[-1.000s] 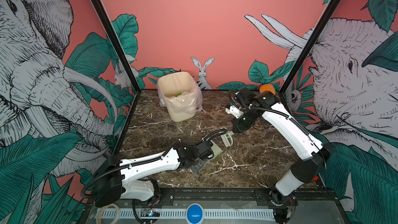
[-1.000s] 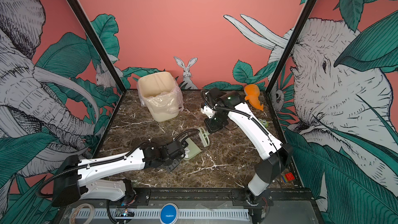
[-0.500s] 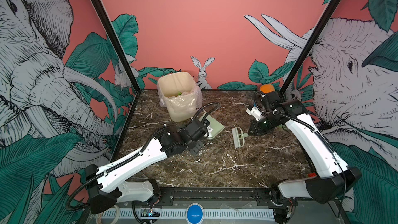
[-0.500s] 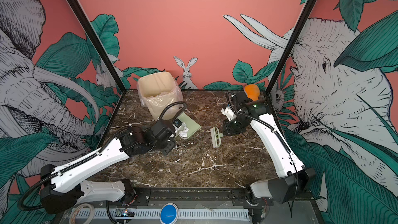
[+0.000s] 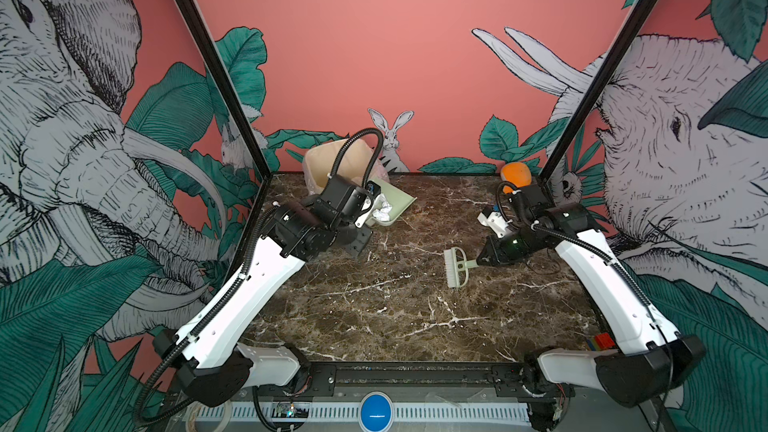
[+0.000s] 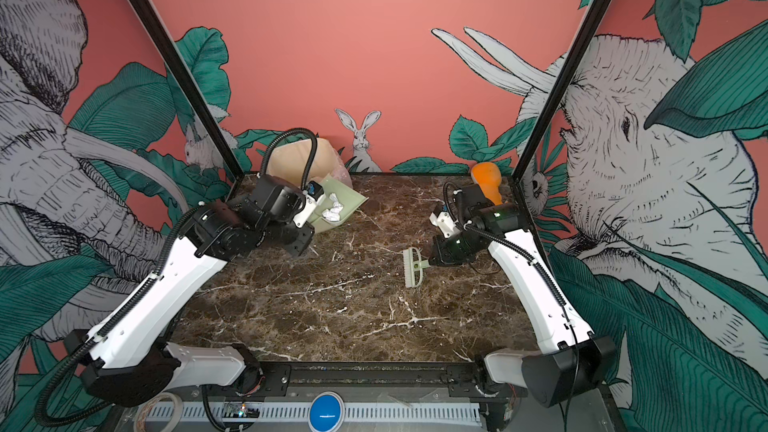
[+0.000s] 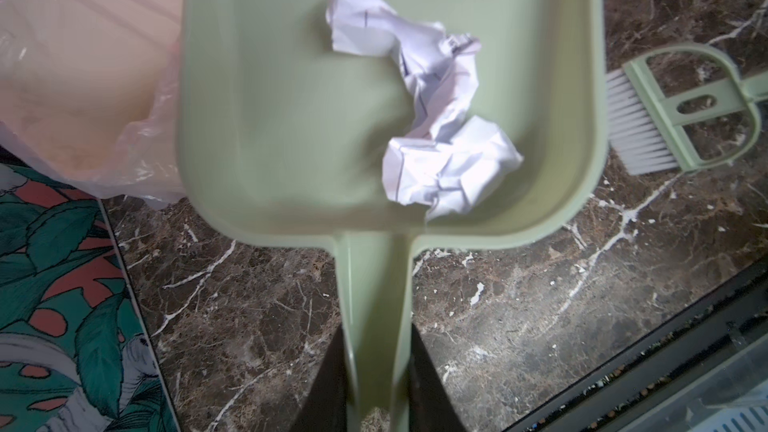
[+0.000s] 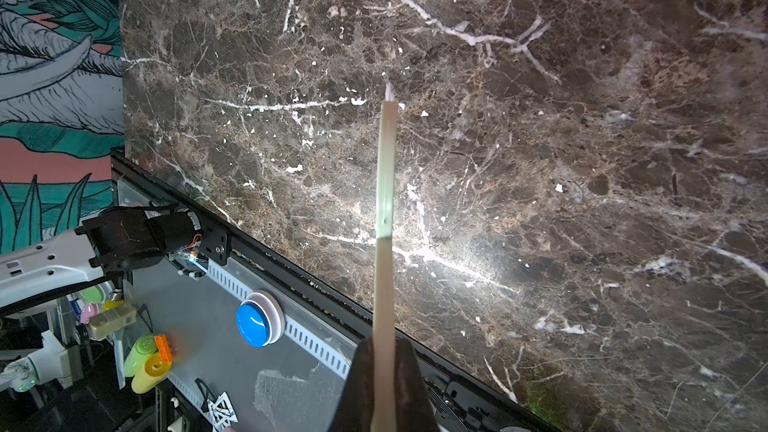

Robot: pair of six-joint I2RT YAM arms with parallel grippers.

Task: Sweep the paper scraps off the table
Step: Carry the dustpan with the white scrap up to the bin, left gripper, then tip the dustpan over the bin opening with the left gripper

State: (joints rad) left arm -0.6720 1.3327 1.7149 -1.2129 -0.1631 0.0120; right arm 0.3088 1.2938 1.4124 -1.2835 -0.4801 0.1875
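In both top views the pan (image 5: 397,201) has left the lower centre, where it was a second ago, and now hangs tilted at upper centre-left, just beside the bin (image 5: 328,164). Your left gripper (image 5: 368,218) is clamped on its handle. The scraps (image 5: 382,214) ride inside it, so sweeping looks done and tipping is what remains. The brush (image 5: 457,268), pinched by your right gripper (image 5: 484,259), has drawn back to right of centre. I see no loose scraps on the table (image 5: 395,317).

Left wrist: the pan (image 7: 291,118) is matte pale-green plastic, a shallow tray with rounded corners, a low wall and a flat tapering handle that runs between the dark fingers (image 7: 324,388). The scraps (image 7: 436,118) are crumpled white paper with thin black printed lines, bunched towards the wall on the brush's side. They look light enough to slide or blow out. The bin (image 7: 83,76) is beige, lined with thin crinkled clear film. The brush (image 7: 685,110) has a D-shaped green frame and grey bristles.

Right wrist: you see the brush (image 8: 384,201) edge-on, a thin pale strip gripped firmly at its base. The table (image 8: 540,160) under it is glossy brown marble pattern with white veins and a bright glare patch.
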